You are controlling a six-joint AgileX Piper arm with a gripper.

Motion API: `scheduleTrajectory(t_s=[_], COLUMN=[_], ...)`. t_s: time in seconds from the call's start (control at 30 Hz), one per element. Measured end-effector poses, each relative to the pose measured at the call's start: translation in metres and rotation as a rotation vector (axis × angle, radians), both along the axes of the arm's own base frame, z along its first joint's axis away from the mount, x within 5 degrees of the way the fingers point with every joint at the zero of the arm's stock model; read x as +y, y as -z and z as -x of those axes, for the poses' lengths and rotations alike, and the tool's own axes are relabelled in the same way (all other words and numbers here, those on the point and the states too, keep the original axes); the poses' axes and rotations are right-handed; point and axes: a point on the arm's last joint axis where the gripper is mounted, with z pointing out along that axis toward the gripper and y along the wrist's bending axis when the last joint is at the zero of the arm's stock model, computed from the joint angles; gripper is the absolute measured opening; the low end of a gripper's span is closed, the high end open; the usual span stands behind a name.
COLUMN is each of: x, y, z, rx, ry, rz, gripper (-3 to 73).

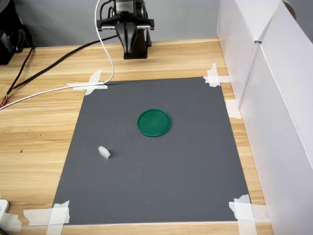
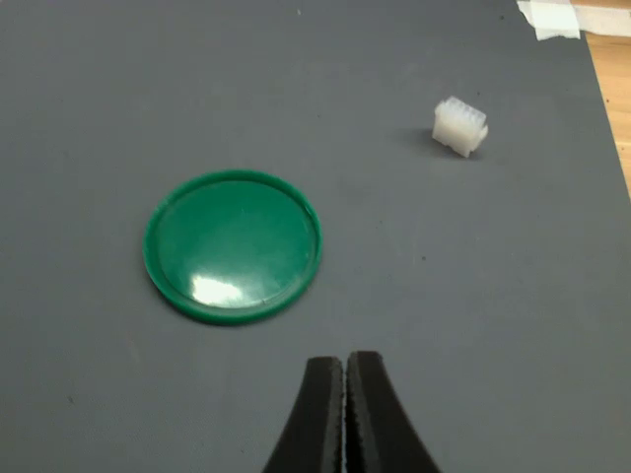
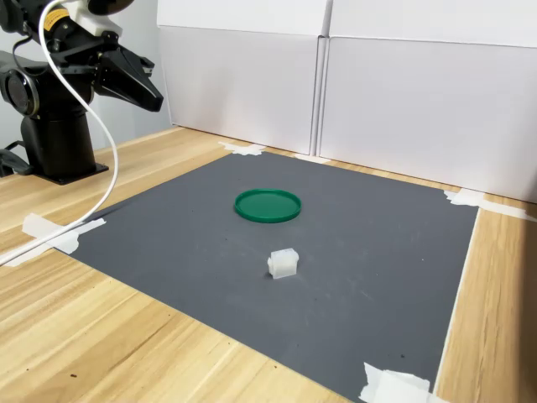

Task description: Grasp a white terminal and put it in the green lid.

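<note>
the white terminal (image 1: pixel 104 152) sits alone on the gray mat (image 1: pixel 161 191), well apart from the green lid (image 1: pixel 154 122), toward the first exterior view's lower left. the gripper (image 3: pixel 151 91) hangs high by the arm's base, far from the little block, its tips pressed together and holding nothing. it looks like the arm must reach out past the lid and drop down. nothing stands in the way (just bare mat). tape (image 1: pixel 90 84) holds the mat's corners, and white boards (image 3: pixel 419 92) stand along the edge.

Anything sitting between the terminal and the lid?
No. In both exterior views only bare grey mat separates the terminal from the lid; they lie apart.
</note>
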Motion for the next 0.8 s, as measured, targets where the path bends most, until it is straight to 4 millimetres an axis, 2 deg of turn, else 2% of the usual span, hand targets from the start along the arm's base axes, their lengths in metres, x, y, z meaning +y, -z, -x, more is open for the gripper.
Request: scheduleTrajectory(t_s=[0.37, 0.8], x=[0.002, 0.005], y=[-0.038, -0.071], z=[-0.036, -0.104], rx=[0.111, 0.311], ry=[0.0, -0.021], rz=[-0.002, 0.072], gripper=[-1.5, -1.5])
